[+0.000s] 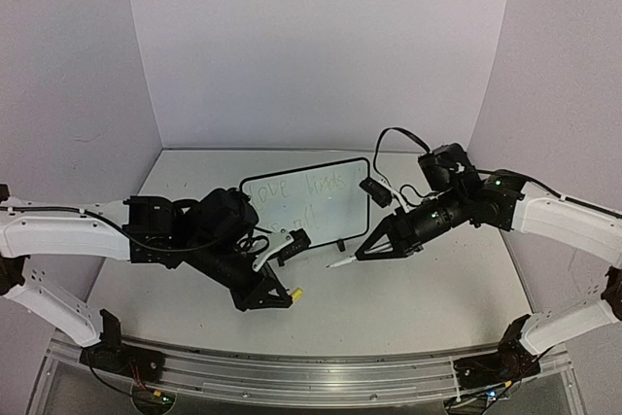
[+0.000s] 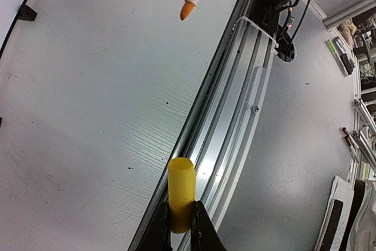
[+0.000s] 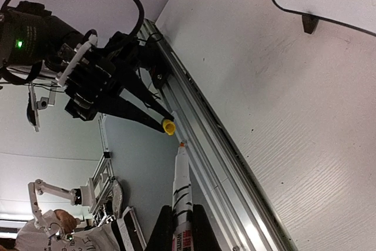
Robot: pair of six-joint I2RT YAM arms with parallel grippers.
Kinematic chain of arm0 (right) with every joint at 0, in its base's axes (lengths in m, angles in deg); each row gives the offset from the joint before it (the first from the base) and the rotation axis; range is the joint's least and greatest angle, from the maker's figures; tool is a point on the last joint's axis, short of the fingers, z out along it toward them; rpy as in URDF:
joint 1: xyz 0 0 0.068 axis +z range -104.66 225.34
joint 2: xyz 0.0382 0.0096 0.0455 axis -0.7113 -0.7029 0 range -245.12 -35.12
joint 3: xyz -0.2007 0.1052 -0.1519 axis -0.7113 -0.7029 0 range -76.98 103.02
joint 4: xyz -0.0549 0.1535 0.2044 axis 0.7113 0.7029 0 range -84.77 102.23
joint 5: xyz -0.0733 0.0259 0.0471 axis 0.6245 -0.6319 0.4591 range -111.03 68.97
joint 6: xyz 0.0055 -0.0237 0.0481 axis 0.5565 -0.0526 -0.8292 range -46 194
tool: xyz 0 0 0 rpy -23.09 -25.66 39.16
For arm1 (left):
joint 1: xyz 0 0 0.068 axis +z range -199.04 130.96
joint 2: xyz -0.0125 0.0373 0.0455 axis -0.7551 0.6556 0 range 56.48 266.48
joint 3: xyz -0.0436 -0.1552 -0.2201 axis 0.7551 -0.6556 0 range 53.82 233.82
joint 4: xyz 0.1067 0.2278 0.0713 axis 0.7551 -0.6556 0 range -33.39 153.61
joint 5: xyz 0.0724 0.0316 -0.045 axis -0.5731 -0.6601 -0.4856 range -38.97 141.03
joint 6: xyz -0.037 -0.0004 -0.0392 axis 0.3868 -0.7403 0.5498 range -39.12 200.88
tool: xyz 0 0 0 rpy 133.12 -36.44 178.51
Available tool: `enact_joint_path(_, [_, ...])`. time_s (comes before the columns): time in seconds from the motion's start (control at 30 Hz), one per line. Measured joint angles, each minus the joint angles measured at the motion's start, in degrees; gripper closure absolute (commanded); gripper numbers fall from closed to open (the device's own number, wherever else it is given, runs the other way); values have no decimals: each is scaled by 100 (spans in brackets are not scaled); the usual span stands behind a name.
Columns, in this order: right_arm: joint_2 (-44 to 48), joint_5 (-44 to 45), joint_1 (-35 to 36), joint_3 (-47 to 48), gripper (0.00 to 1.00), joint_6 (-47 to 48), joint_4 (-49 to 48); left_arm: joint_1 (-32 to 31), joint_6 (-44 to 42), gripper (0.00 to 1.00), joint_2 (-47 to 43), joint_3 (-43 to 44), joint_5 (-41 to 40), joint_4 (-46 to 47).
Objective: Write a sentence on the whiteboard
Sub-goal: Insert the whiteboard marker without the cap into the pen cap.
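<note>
Writing part looks done: the sentence (image 1: pixel 311 185) can be made out faintly in two lines on the whiteboard (image 1: pixel 340 213), which sits at the middle of the top view, just beyond both arms. So the step in hand is most likely recapping.

A yellow cap (image 2: pixel 181 189) is pinched by one end in the left gripper (image 2: pixel 181 223), at the bottom centre of the left wrist view. The marker (image 3: pixel 182 195) is clamped in the right gripper (image 3: pixel 181 230), its orange tip aimed toward the cap, with a small gap left between them. The board isn't touched by either.

For the next move, tip and cap mouth would need to be lined up on one axis, then pushed together firmly. With any tilt, the tip could get smeared on the rim or the cap knocked loose.
</note>
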Motion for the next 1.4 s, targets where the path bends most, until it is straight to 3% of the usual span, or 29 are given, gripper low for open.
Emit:
enact_joint_path(0.43, [-231,-1099,8,-2,100,-132,13,-173,-466,100,252,112,292,251])
enact_joint_path(1.4, [-521,-1256,164,-61,100,-127,9,-182,-483,100,254,112,551,666])
